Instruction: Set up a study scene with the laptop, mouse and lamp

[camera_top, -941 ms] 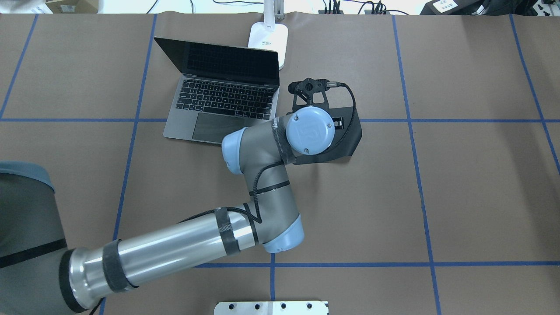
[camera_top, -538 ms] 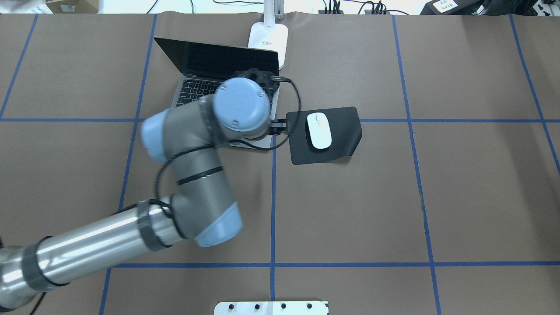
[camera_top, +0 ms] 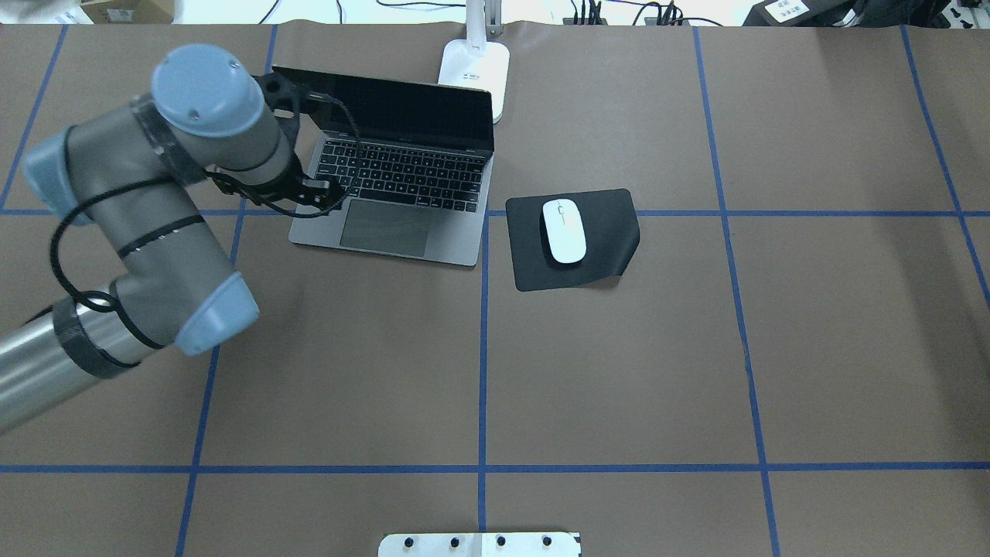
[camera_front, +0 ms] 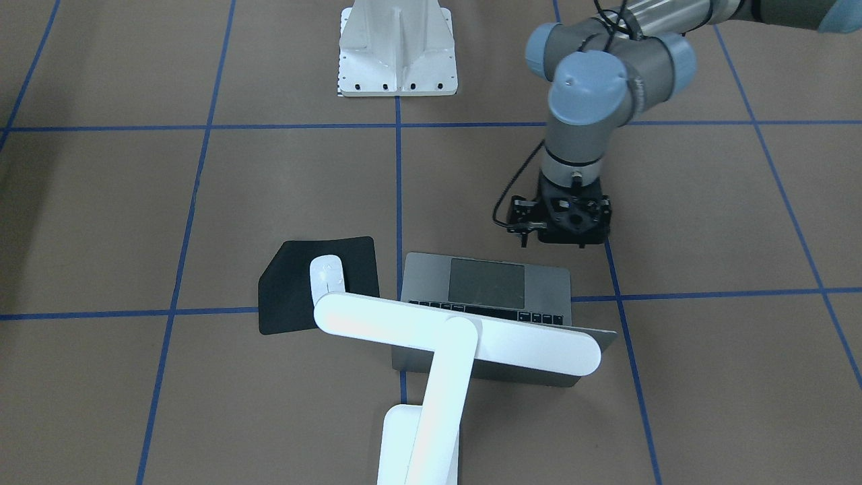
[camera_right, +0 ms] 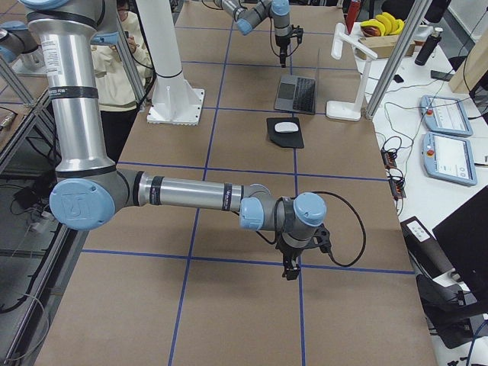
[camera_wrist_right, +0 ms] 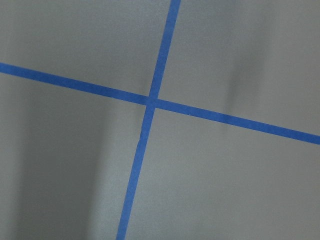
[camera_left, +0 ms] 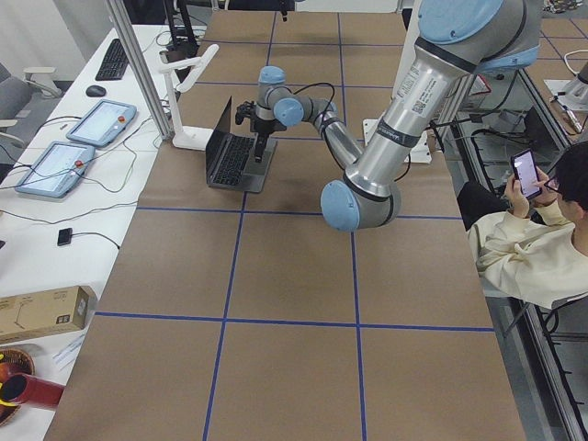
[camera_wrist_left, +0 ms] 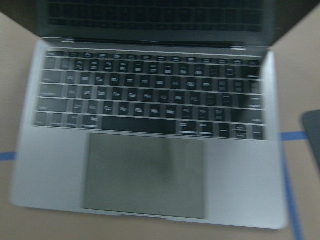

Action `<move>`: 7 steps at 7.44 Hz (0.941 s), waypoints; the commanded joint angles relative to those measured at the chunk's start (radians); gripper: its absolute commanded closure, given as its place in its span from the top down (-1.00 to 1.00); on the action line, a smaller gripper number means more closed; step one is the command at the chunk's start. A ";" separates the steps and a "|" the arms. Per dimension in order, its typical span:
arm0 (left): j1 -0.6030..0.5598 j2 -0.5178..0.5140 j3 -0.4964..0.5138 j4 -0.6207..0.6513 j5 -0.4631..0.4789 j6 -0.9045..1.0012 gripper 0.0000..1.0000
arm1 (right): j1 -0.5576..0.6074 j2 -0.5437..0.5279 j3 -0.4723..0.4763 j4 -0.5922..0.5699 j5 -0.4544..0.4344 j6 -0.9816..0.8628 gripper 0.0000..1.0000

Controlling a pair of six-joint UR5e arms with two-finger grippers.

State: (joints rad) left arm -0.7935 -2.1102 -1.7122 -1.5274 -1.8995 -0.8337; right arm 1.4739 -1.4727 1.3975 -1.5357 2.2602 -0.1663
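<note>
The grey laptop (camera_top: 402, 182) stands open at the back middle, keyboard toward me; it fills the left wrist view (camera_wrist_left: 150, 140). The white mouse (camera_top: 564, 230) lies on a black mat (camera_top: 603, 247) to the laptop's right. The white lamp's base (camera_top: 476, 68) stands behind the laptop; its bar head (camera_front: 458, 333) hangs over the lid. My left gripper (camera_top: 313, 193) hovers over the laptop's front left corner, empty, jaws apart. My right gripper (camera_right: 293, 263) shows best in the exterior right view, low over bare table; I cannot tell its state.
A white ribbed pedestal (camera_front: 397, 50) is bolted at the table's near edge. Blue tape lines (camera_wrist_right: 150, 100) grid the brown table. A seated person (camera_left: 542, 230) is beside the table. Tablets and cables (camera_right: 446, 137) lie beyond the far edge.
My left arm has swung left, from over the black mat, across the laptop, to its front left corner. The mouse, hidden under the wrist before, now lies uncovered on the mat.
</note>
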 commanded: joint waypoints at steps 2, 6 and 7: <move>-0.279 0.158 0.022 0.006 -0.177 0.368 0.99 | 0.014 -0.011 -0.002 -0.001 0.002 0.004 1.00; -0.605 0.271 0.207 -0.010 -0.350 0.848 0.99 | 0.025 -0.014 -0.002 -0.001 0.012 -0.007 1.00; -0.671 0.272 0.267 -0.011 -0.354 0.949 0.99 | 0.026 -0.014 0.000 -0.001 0.012 -0.005 1.00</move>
State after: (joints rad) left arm -1.3700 -1.8445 -1.5268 -1.5369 -2.2273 -0.0287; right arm 1.4974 -1.4862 1.3961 -1.5371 2.2715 -0.1709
